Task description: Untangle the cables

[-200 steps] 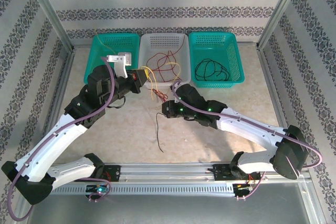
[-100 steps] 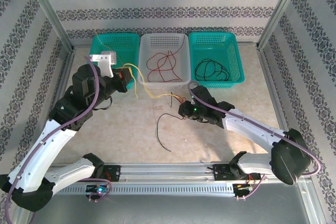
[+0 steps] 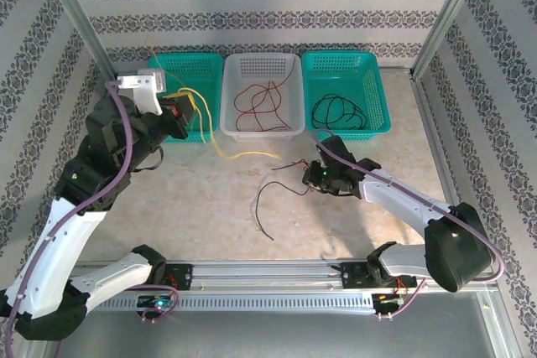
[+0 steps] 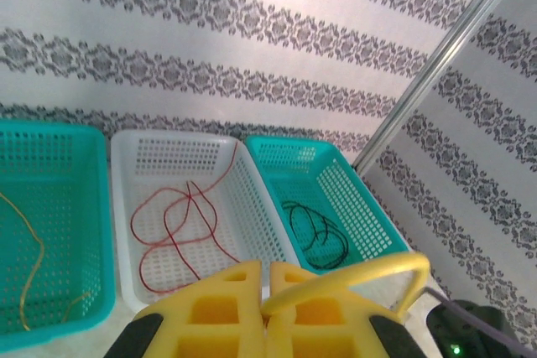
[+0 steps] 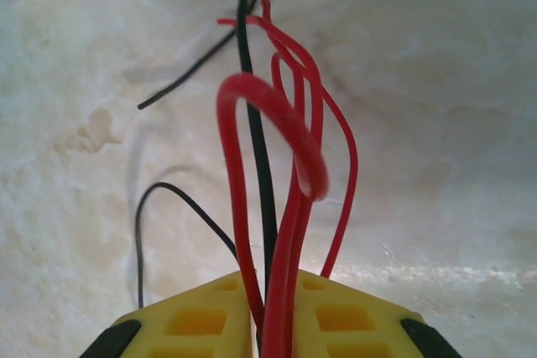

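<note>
Yellow cable (image 4: 369, 267) sits pinched between the left fingers (image 4: 210, 312); right fingers (image 5: 197, 320) clamp red cable (image 5: 285, 119) and black cable (image 5: 258, 148) over the table's (image 5: 419, 123) middle.

Left fingers (image 4: 220, 312) pressed together on yellow cable (image 4: 369, 267); red cable (image 4: 186, 207) in white basket (image 4: 172, 135).

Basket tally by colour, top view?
Teal baskets: 2
White basket: 1
Total: 3
</note>
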Motion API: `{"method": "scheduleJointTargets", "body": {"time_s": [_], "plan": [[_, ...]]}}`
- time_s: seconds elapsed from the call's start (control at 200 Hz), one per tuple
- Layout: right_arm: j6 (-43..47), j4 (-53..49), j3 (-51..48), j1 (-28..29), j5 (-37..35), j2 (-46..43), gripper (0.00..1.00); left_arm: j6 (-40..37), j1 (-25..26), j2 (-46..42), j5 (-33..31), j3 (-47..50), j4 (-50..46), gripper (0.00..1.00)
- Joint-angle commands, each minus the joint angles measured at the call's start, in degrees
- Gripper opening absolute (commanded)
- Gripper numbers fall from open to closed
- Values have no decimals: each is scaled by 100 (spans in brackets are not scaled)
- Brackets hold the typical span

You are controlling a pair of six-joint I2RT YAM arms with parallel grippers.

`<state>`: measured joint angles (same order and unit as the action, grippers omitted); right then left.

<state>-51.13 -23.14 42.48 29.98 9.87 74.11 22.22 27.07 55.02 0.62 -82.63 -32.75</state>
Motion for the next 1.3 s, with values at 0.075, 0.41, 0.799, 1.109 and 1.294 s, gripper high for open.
{"method": "scheduleJointTargets", "body": {"time_s": [0.075, 0.41, 0.799, 1.109, 1.294], "plan": [[-61, -77, -76, -29, 214, 187, 19, -533, -97, -89, -344, -365, -265, 0], [669, -1099, 1027, 155, -399, -835, 69, -224, -112, 32, -30, -223, 51, 0], [235, 394, 1864, 584, 630, -1227, 80, 71, -123, 59, 237, 165, 500, 0], [-449, 1951, 2061, 1310, 1614, -249, 81, 68, -140, 88, 254, 303, 647, 0], [-669, 2261, 2144, 1459, 1481, 35, 81, 91, -147, 63, 280, 416, 727, 0]]}}
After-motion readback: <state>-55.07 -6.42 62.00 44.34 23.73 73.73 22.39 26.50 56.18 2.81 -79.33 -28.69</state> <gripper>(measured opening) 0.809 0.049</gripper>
